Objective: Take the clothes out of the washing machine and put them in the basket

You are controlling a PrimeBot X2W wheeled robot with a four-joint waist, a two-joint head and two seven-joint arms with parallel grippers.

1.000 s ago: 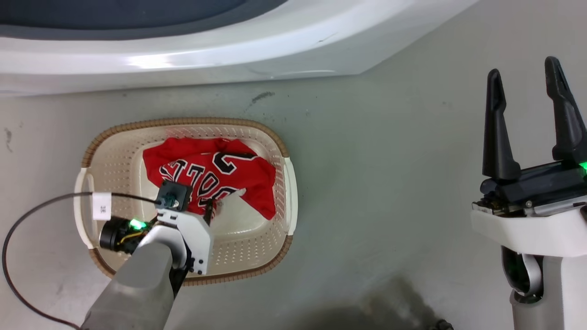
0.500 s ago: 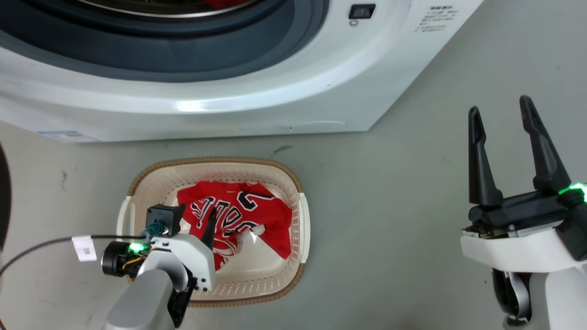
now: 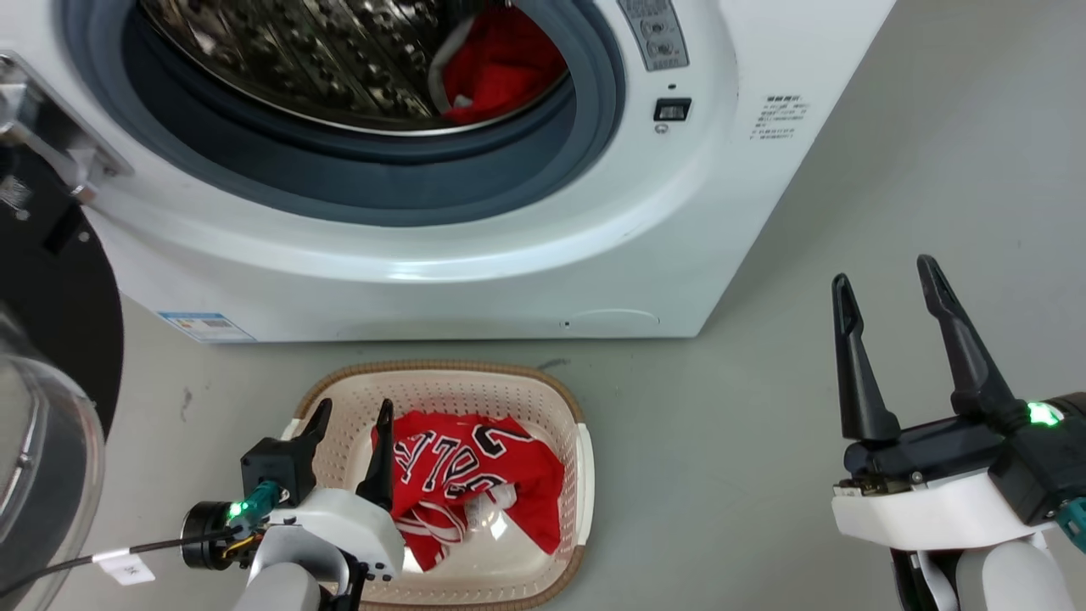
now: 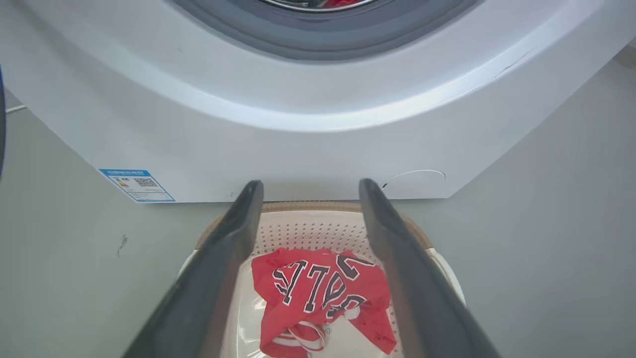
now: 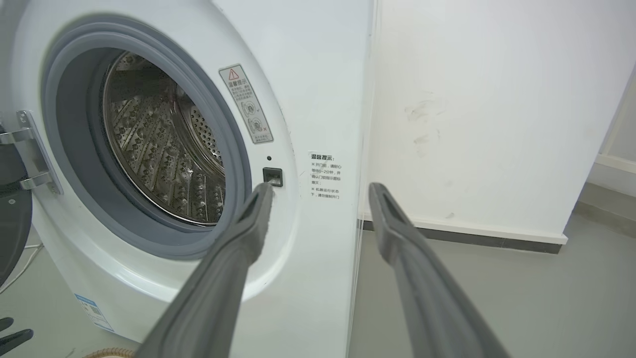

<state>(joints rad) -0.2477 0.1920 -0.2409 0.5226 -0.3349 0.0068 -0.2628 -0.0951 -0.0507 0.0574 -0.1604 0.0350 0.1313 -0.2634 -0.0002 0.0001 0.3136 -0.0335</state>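
Head view: jersey [image 3: 522, 475] lettering upside-down; basket [image 3: 441, 368] long axis left-right.

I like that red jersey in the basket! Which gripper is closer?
Left. The left gripper is beside the jersey, above the basket; the right gripper is off over the floor.

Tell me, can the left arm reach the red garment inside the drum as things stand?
Probably yes. The door stands open and nothing blocks the porthole. The left gripper is open and empty over the basket, so it must rise and reach forward into the drum to the red garment.
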